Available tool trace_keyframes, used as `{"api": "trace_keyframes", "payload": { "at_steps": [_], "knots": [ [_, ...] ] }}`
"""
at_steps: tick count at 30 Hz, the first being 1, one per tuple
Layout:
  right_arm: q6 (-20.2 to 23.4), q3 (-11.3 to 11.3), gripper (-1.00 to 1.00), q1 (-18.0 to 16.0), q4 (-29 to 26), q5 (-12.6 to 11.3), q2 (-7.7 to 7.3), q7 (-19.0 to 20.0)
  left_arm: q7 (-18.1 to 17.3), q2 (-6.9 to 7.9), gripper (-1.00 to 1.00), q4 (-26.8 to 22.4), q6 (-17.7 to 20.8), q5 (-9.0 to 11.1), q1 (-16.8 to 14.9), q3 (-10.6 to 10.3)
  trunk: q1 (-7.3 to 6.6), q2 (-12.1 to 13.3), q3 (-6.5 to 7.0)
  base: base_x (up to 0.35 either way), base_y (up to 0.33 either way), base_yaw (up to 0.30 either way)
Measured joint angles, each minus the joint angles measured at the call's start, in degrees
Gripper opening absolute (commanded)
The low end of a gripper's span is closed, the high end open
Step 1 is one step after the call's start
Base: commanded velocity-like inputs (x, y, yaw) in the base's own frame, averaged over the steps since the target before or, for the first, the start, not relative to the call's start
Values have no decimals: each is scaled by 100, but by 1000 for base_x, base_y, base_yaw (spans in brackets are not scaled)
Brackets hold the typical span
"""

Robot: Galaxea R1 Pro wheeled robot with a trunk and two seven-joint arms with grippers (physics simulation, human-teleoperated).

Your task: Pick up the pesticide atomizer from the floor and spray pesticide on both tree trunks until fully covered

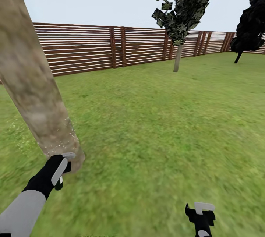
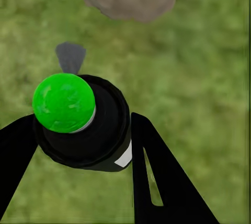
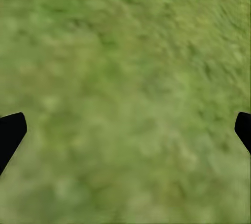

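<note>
Now your left gripper (image 2: pixel 78 151) is clamping the black pesticide bottle (image 2: pixel 83 125) beside the mottled grey-brown trunk (image 1: pixel 33 82) at ten o'clock; your right gripper (image 3: pixel 125 130) is hanging spread wide over grass (image 1: pixel 165 119).

The wide green grass lawn (image 1: pixel 154 126) covers the ground. A thick pale grey-brown tree trunk (image 1: pixel 33 82) stands in it up close. A thinner grey trunk (image 1: pixel 177 59) and a reddish-brown wooden slat fence (image 1: pixel 92 47) stand farther back.

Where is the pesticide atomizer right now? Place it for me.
The pesticide atomizer sits clamped in the left gripper, at the head view's lower left, right against the base of the near tree trunk above the lawn.
</note>
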Motion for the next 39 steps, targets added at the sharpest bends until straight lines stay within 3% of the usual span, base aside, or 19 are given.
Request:
{"api": "trace_keyframes", "payload": {
  "at_steps": [6, 9, 14, 16, 26, 33, 39],
  "knots": [
    [0, 3, 100, 2, 0, 0, 2, 0, -92, -86, -100, -96, -33, 58, -222, 9, 0, 0, 1, 1, -1, 237],
    [1, 4, 100, 0, 0, 0, 5, 0, -96, -138, -100, -369, 504, 94, -508, 1, 0, 0, 1, 0, 0, 113],
    [0, 4, 100, 2, 4, 0, -1, 0, -90, -162, -100, -480, 986, 87, -969, 4, 0, 0, 1, 0, 0, 10],
    [0, 4, 100, 1, 7, 1, -5, 1, -86, -157, -100, -482, 1047, 210, -1135, 4, 0, 0, 0, 0, 0, 0],
    [2, 4, 100, 3, 2, 1, -12, 11, -79, -58, -100, -481, 1069, 200, -1152, 27, 3, 0, 0, -123, 89, 7],
    [1, 2, 100, 0, 5, 0, -12, 8, -71, 51, -100, -475, 1064, 157, -1129, 59, 0, 0, 0, -22, 14, 252],
    [0, 4, 100, 2, 3, 1, -12, 8, -69, 41, -100, -472, 1045, 162, -1096, 52, -3, 0, 0, 255, -37, 65]
  ]
}}
